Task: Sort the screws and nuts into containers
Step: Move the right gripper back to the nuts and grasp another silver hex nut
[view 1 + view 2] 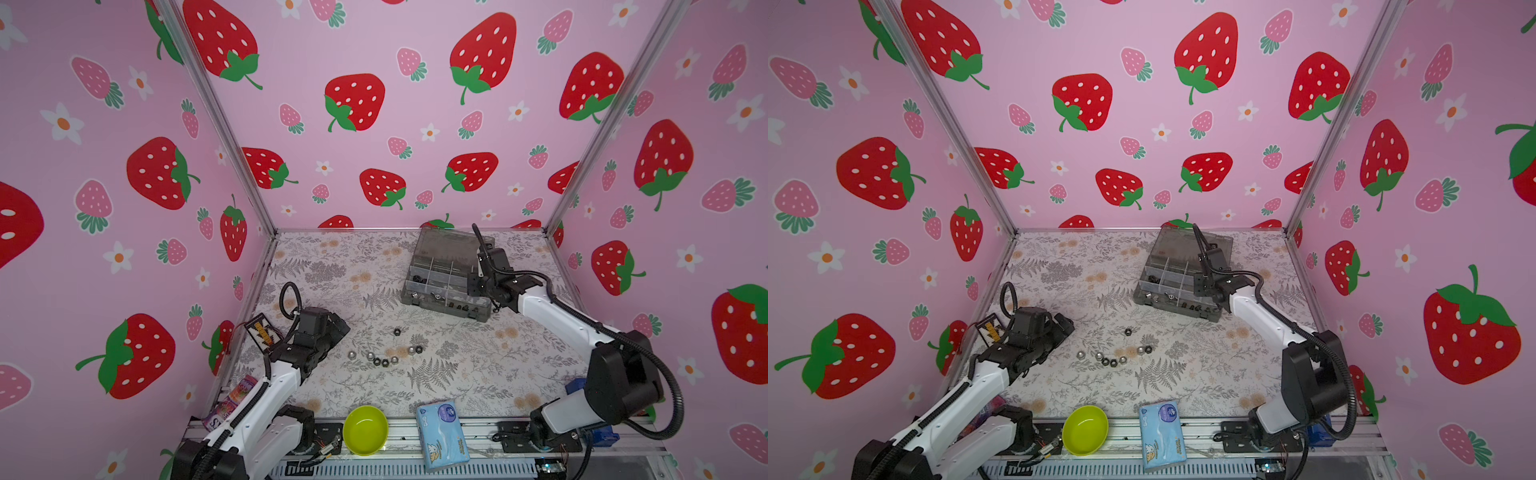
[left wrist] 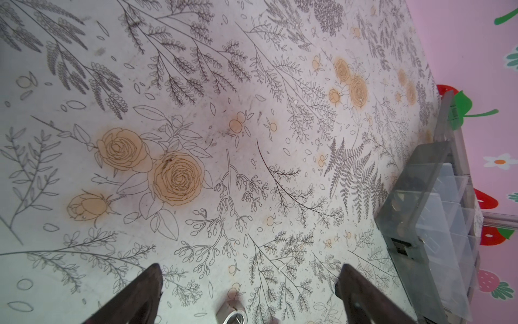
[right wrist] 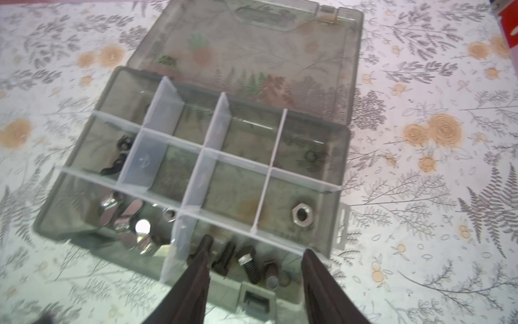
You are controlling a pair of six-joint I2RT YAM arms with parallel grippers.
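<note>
I read the right gripper (image 3: 256, 252) over the box's (image 3: 336, 157) latch-side row, jaws parted, nothing between them. Black screws (image 3: 249, 268) lie in the cell beneath, with a hex nut (image 3: 302, 214) in the cell behind. Left gripper (image 2: 249, 269) is spread wide and empty, well apart from the box. Loose nuts (image 1: 384, 357) lie on the table (image 1: 332, 270) off the box's latch side.

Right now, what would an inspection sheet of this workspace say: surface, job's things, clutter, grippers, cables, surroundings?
Surface: floral tabletop, mostly bare.
Job's things: loose nuts clustered mid-table; organizer box open, black screws and a silver hex nut in separate compartments.
Clutter: green bowl and tissue pack at the front edge.
Grippers: left gripper open, low over the table; right gripper open above the screws, empty.
Cables: black hoses along both arms; no snag seen.
Surroundings: strawberry-print walls.
</note>
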